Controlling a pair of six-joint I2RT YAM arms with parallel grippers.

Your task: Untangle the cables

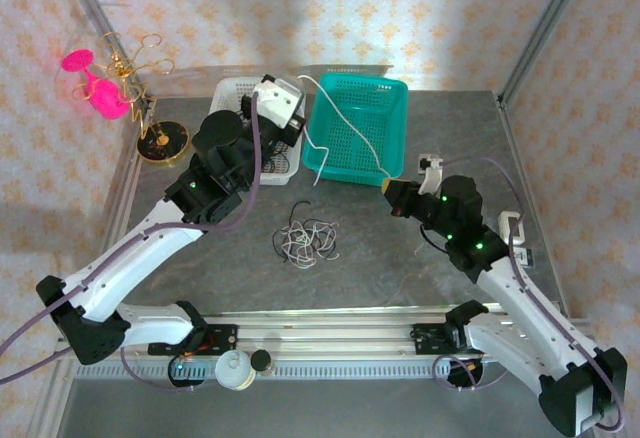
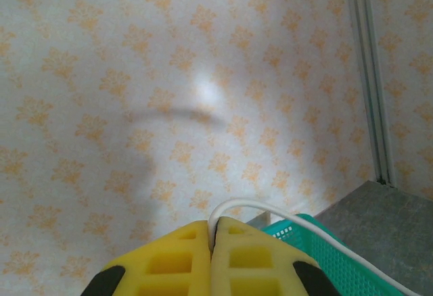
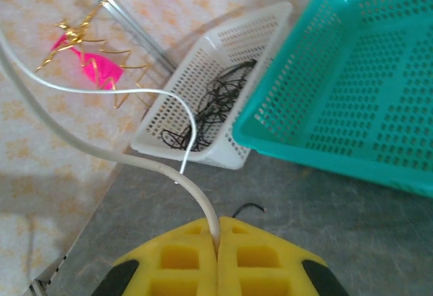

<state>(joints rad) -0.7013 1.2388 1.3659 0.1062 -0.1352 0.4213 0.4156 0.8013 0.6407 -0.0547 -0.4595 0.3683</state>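
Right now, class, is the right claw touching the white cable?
Touching. The right wrist view shows the white cable running straight into the seam of the right claw, pinched between its shut yellow fingers.

Cables, partly tangled.
Loose black-and-whitish tangle (image 1: 306,241) lies on table (image 1: 380,268); white cable (image 2: 247,203) arcs at its 1 o'clock.

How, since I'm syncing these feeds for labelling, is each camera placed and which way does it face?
Top external: above, behind the bases, looking down on the table; left arm and right arm show.
Left wrist: on the left arm, facing the wall; left gripper shut on the white cable.
Right wrist: facing the white basket; right gripper shut on that cable.
Shared: both wrist views catch the cable and the teal basket.
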